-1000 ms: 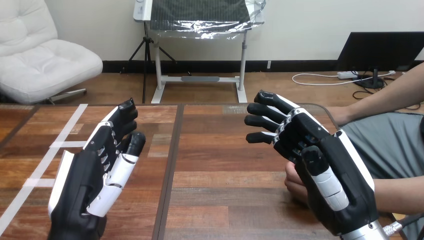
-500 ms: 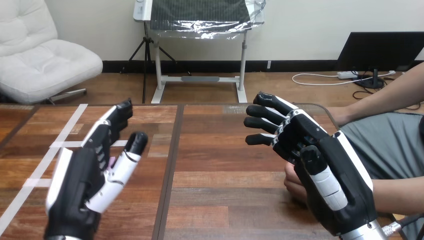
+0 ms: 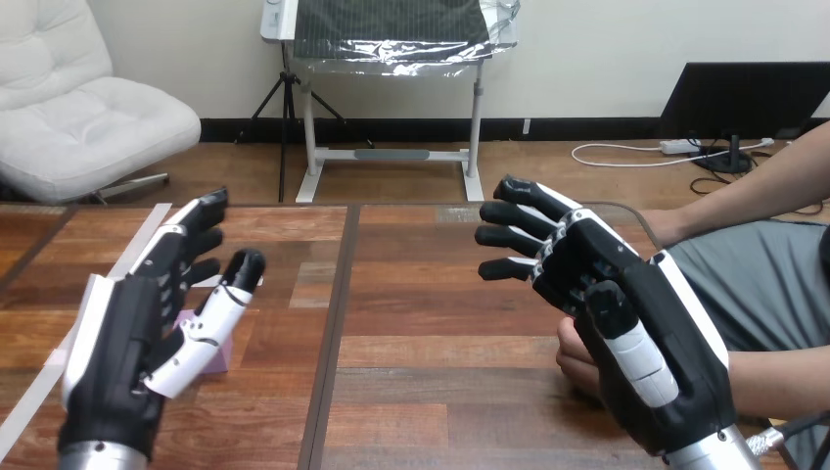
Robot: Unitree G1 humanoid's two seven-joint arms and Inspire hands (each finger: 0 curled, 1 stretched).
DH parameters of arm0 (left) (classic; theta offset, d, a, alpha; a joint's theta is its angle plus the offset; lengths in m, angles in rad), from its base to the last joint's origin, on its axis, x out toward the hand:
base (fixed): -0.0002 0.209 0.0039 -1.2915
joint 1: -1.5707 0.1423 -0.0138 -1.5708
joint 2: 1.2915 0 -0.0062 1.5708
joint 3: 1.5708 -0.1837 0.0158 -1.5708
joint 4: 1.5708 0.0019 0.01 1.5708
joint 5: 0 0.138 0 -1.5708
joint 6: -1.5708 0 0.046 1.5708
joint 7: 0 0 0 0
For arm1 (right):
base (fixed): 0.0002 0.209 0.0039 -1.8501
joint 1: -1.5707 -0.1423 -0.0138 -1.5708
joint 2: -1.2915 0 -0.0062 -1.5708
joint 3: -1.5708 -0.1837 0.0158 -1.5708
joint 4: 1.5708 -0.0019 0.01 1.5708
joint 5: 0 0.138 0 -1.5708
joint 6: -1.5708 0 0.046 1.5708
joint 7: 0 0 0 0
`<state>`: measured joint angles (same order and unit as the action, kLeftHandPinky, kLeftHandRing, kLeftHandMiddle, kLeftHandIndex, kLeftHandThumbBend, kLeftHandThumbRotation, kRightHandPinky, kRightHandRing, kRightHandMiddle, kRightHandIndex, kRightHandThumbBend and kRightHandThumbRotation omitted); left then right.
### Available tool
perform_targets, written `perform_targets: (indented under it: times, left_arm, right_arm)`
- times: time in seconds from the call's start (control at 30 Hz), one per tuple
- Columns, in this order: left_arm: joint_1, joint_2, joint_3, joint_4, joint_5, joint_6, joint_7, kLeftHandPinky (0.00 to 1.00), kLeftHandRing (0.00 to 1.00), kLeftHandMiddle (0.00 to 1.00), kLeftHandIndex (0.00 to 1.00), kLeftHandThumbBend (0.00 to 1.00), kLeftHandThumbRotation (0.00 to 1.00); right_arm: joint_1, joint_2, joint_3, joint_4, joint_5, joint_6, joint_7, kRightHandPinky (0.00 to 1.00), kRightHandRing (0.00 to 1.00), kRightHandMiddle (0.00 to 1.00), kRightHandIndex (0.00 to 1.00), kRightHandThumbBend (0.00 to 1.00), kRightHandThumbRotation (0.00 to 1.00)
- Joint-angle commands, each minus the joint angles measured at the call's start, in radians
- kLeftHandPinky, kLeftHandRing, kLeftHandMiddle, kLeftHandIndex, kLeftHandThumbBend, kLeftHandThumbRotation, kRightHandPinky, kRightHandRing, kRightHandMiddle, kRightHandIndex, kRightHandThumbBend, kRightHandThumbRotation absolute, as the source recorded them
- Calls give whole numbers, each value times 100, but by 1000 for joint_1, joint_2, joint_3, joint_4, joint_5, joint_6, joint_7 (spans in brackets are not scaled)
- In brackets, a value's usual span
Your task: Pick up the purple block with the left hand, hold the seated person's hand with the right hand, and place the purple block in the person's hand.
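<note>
Your left hand [image 3: 122, 343] hangs over the wooden table [image 3: 421, 323], fingers straight and slightly fanned, thumb held out toward the inner side; it is released and grips nothing. The purple block [image 3: 217, 354] lies on the table on the palm side of that hand, just below the thumb and partly hidden behind it; you see its pale top and one lower corner; you cannot tell whether the thumb touches it. A strip of white tape [image 3: 24, 403] runs along the table on the outer side of the left hand.

Your right hand [image 3: 641, 338] is raised well apart from the left, its palm turned inward and partly to you, fingers spread and loosely bent toward the table's middle; it too is released, closing on nothing. The person's hand [image 3: 579, 360] sits low by the table, just under the right hand's thumb side, its knuckles showing past the edge of the palm; the rest is hidden behind your hand, so you cannot tell whether the two touch; no finger of yours curls round it.
</note>
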<state>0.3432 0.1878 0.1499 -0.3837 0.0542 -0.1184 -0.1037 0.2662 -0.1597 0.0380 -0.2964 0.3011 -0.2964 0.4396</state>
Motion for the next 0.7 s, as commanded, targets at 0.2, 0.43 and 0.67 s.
perform_targets:
  times: [0.2,0.43,0.67]
  left_arm:
    - [-105,68,41,83,21,-10,-7,81,91,92,90,48,59]
    - [-142,103,57,147,23,-3,-16,80,91,94,91,49,55]
    - [-178,141,59,217,62,-10,-8,80,92,94,91,50,52]
  right_arm:
    - [-61,9,0,-2,4,-7,-4,71,81,82,84,94,76]
    - [-61,10,-1,2,1,-17,-3,71,80,82,84,95,77]
    - [-60,8,-3,2,-4,-22,-2,71,80,82,84,94,77]
